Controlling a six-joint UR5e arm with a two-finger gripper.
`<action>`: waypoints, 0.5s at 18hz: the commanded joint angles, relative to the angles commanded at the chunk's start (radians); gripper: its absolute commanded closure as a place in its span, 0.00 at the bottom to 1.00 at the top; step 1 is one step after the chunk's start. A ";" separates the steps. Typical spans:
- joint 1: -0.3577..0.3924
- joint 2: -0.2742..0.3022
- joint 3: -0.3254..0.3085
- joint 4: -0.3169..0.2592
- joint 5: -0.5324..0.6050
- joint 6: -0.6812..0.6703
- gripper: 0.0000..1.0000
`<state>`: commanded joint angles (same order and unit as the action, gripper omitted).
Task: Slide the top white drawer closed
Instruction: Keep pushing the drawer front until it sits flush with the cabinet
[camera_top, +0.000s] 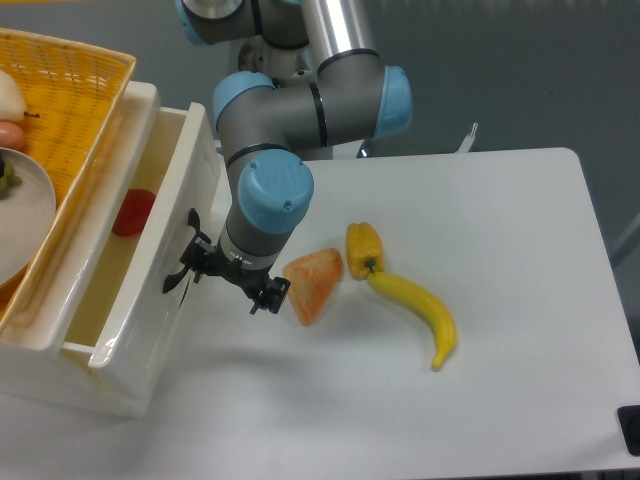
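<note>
The top white drawer (160, 250) stands partly pulled out of the cabinet at the left, with its glossy front panel facing the table. A red object (132, 212) lies inside it. The black curved handle (181, 272) sits on the front panel. My gripper (232, 283) is right against that front, with one fingertip (197, 266) beside the handle and the other (271, 295) toward the table. The fingers are spread apart and hold nothing.
A yellow wicker basket (75, 95) with a white plate (22, 215) sits on top of the cabinet. An orange wedge (315, 283), a yellow pepper (363, 246) and a banana (422, 316) lie on the white table (500, 400), just right of the gripper.
</note>
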<state>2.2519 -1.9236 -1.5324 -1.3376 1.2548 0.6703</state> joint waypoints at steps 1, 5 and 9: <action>0.000 0.002 0.000 0.000 -0.003 0.000 0.00; -0.002 0.002 0.000 0.000 -0.005 0.000 0.00; -0.003 0.011 0.000 -0.012 -0.006 0.000 0.00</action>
<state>2.2488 -1.9129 -1.5324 -1.3499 1.2487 0.6703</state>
